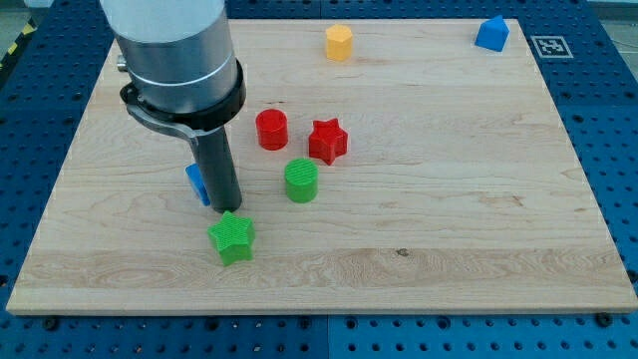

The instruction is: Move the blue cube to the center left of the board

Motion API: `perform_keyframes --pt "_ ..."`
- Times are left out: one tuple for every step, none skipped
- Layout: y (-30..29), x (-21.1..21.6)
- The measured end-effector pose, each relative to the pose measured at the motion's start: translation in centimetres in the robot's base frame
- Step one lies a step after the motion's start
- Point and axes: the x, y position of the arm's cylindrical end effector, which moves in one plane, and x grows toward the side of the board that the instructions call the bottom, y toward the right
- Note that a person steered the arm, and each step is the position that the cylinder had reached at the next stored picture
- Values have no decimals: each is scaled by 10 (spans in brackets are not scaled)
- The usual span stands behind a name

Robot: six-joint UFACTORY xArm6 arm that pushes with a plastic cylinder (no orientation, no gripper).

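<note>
Camera view recorded the arm's grey housing at the view's upper left, with the dark rod descending from it to the board. My tip stood on the wooden board, a plain rod end with nothing to spread or pinch. It was touching or just beside the right side of the blue cube, which the rod largely hid; only a narrow blue sliver with a lighter upper face and darker side showed at the rod's left. That cube lay left of the board's middle, roughly halfway between the view's top and bottom edges. A green star sat just below the tip, near but seemingly apart. A green cylinder stood to the right of the rod. Beyond it were a red cylinder and a red star, close together. A yellow block rested near the top edge, and a second blue block, peaked in shape, occupied the top right corner.
</note>
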Motion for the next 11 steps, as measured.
perform_keyframes --pt "7 0" --pt "14 0" --pt "16 0" --pt "16 -13" --pt "16 -13" --pt "5 -26" --pt "3 -26" --pt "10 -13" --pt "2 11" --pt "-32 -7" --pt "-40 -16"
